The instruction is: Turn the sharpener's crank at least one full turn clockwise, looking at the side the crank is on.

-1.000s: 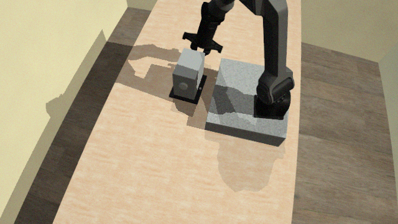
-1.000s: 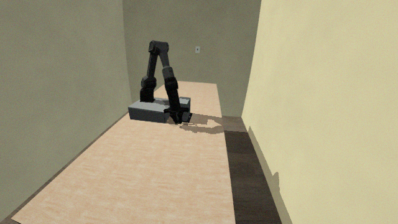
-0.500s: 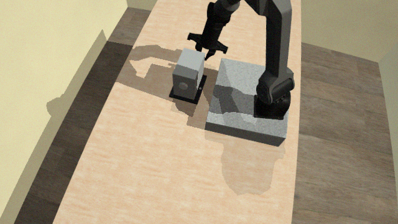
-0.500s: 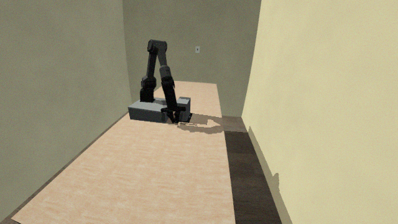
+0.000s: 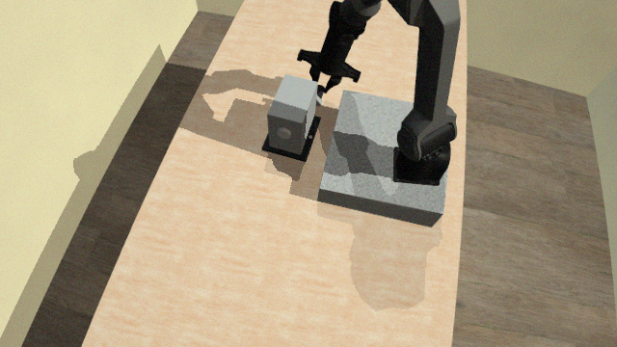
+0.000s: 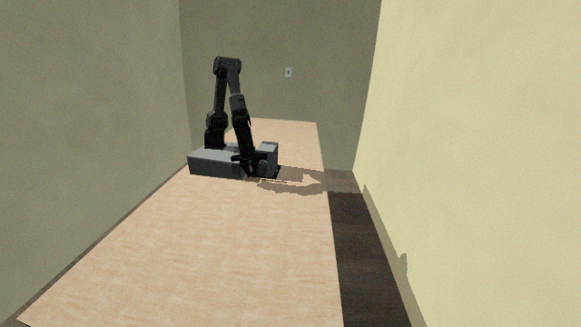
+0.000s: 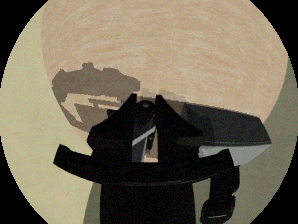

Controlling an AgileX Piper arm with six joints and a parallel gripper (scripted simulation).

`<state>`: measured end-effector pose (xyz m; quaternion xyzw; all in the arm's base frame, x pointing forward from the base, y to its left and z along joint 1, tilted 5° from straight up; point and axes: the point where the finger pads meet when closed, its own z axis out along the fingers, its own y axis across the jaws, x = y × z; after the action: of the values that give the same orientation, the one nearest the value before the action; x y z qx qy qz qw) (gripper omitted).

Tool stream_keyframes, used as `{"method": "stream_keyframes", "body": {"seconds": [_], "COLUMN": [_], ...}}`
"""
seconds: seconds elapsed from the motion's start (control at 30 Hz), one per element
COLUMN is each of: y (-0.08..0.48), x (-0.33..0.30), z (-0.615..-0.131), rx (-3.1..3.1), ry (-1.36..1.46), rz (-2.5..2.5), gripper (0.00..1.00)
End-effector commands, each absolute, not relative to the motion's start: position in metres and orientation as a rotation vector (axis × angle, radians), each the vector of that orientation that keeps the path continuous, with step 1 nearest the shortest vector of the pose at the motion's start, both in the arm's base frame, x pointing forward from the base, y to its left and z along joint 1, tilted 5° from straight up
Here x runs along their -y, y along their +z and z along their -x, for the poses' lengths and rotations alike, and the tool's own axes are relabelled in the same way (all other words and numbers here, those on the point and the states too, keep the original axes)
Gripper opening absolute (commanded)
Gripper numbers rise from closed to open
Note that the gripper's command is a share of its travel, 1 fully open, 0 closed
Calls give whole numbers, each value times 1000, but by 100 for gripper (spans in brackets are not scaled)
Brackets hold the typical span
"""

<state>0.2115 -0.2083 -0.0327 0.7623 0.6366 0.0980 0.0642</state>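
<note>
A long wooden table [image 5: 241, 251] carries a grey slab [image 5: 376, 145] with the arm's foot on it; just beside the slab stands the grey sharpener [image 5: 289, 116] on its dark plate [image 5: 284, 150]; the gripper [image 5: 322, 90] comes down at the sharpener's far side, between box and slab; its fingers are partly closed on the crank [image 7: 150, 141], a small pale piece seen between them.

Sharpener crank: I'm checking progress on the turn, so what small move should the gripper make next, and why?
Probably keep the grip and sweep a little further along the clockwise arc. The gripper is shut on the crank handle at the far side of the grey sharpener, beside the arm's grey pedestal.
</note>
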Motion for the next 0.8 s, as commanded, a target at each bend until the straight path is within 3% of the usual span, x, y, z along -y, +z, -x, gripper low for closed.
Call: {"method": "stream_keyframes", "body": {"seconds": [0.0,0.77], "y": [-30,-8], "x": [208,208], "z": [-209,-194], "rx": [-1923,-1919], "ry": [296,295], "rz": [-2300,-2300], "gripper": [20,20]}}
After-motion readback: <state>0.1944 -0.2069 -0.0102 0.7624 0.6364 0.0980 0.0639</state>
